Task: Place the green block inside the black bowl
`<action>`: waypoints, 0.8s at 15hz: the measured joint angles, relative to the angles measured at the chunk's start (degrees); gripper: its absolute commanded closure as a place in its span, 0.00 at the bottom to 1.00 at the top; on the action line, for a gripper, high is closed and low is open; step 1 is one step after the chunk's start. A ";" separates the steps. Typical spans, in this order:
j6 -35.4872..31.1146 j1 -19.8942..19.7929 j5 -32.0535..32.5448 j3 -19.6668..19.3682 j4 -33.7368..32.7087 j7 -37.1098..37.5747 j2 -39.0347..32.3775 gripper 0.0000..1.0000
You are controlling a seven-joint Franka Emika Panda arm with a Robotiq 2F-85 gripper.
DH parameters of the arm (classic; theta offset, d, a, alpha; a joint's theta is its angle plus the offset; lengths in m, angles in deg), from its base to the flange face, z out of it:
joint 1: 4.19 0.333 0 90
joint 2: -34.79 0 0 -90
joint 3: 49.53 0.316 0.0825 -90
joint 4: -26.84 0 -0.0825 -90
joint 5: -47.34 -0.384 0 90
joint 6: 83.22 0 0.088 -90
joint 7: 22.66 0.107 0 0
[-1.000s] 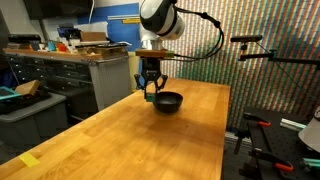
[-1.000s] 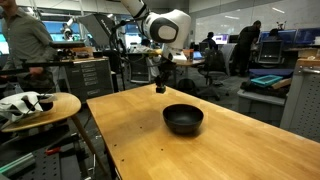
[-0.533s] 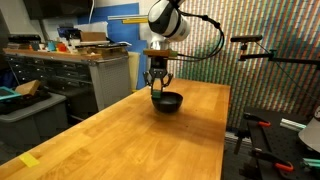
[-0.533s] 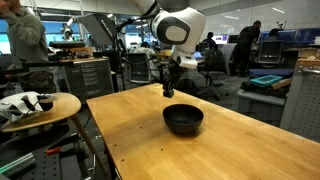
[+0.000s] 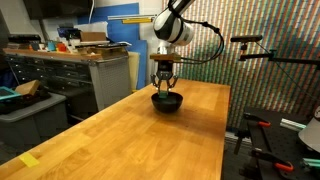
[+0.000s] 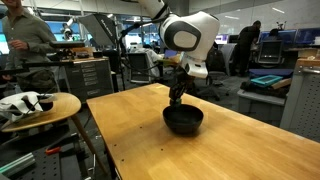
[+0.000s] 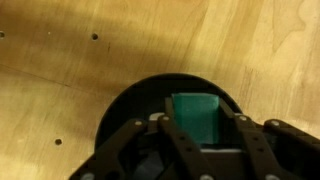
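Observation:
The black bowl [image 5: 167, 102] [image 6: 183, 120] sits on the wooden table in both exterior views. My gripper [image 5: 165, 87] [image 6: 177, 98] hangs just above the bowl and points down. In the wrist view the gripper [image 7: 200, 122] is shut on the green block [image 7: 196, 116], which sits between the two fingers directly over the inside of the bowl [image 7: 125, 108]. The block can also be made out in the first exterior view.
The wooden table [image 5: 130, 135] [image 6: 150, 140] has a strip of yellow tape [image 5: 30, 160] at its near corner. Cabinets and a cluttered bench [image 5: 60, 60] stand beyond one edge. A round side table [image 6: 35, 105] with a white object stands nearby.
My gripper has carried the green block a short way sideways and lowered it slightly until it hangs over the bowl. The bowl has not moved.

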 measured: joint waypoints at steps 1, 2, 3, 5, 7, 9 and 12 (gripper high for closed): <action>0.04 0.00 0.02 -0.35 -0.02 0.25 -0.53 0.82; 0.11 -0.01 0.07 -0.66 -0.11 0.55 -1.12 0.82; 0.20 -0.01 0.12 -0.91 -0.25 0.88 -1.76 0.82; 0.51 -0.01 0.21 -1.25 -0.61 1.48 -2.98 0.61; 1.08 -0.01 0.24 -1.43 -1.24 1.99 -4.02 0.32; 1.52 -0.01 0.25 -1.54 -1.84 2.29 -4.55 0.18; 2.13 -0.01 0.25 -1.89 -2.33 2.35 -4.30 0.00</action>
